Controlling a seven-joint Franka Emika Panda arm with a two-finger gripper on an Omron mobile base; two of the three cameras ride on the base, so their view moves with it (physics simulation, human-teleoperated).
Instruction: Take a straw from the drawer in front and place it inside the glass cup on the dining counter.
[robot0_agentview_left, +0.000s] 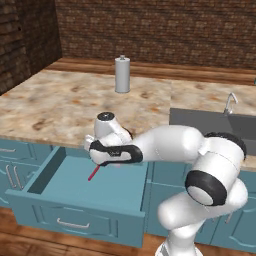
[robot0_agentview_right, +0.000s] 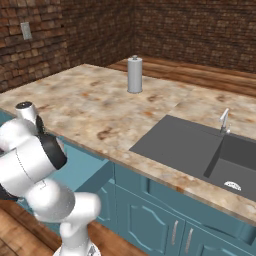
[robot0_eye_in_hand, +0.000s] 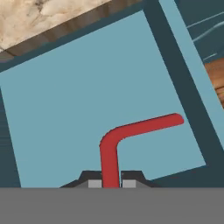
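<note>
Holding item: straw (robot0_eye_in_hand: 114, 144), thin red stick with a bent end, pinched between the two dark fingertips of the gripper (robot0_eye_in_hand: 110, 181), which are pressed together on its shaft. In the hand view the shaft rises from 6 o'clock and the bent end runs off toward 2 o'clock.

Location: inside the open drawer (robot0_agentview_left: 75, 212), teal-blue, silver bar handle at its front. In the left base view the straw (robot0_agentview_left: 93, 173) hangs from the hand toward 7 o'clock, over the drawer floor; whether its tip touches the floor cannot be told.

Step in hand, by judgement: pickup made, lift-out stage. Next move calls for raising the straw clear of the drawer walls, then carrying it to the glass cup on the dining counter and lowering it in end first. A thin stick may swivel in the pinch.

Other stock: marbled stone countertop (robot0_agentview_left: 60, 100); grey-white cylinder with knob top (robot0_agentview_left: 122, 74) at 12 o'clock from the hand; dark sink (robot0_agentview_right: 200, 147) with faucet (robot0_agentview_right: 224, 120).

Markings: no brands, labels or writing legible.
</note>
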